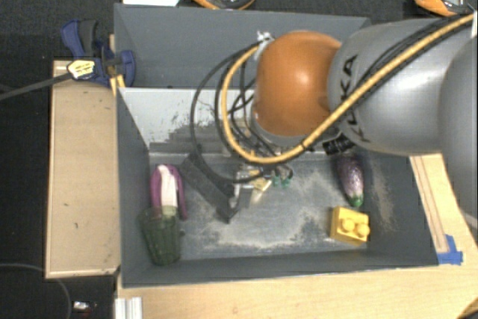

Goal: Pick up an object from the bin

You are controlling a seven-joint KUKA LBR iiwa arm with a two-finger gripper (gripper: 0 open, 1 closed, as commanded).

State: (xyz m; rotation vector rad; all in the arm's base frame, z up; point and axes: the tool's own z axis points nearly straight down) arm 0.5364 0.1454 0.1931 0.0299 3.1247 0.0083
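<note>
Bin (134, 183): grey metal, floor scuffed pale in patches. Arm (418, 86): silver-grey, entering from the right, with black "KUKA" lettering running down its side; orange cover (295, 82) at the wrist, with black and yellow cables (224, 123) looping beneath it. Gripper (224, 209): dark, low over the bare floor left of centre, angled towards the front; whether it is wide or narrow cannot be told, and no held item can be made out. Contents, four items, two of them touching. Purple-and-white thing (166, 187): long, by the left wall, the item nearest the gripper, on its left. Green thing (160, 237): dark, bumpy, front-left corner, touching the end of the purple-and-white one. Aubergine (349, 179): small, purple with a green tip, right side, just below the arm. Yellow block (349, 225): studded, front right, near the aubergine. Pale and green bits (261, 183) sit just right of the gripper under the wrist; too small to identify.
</note>
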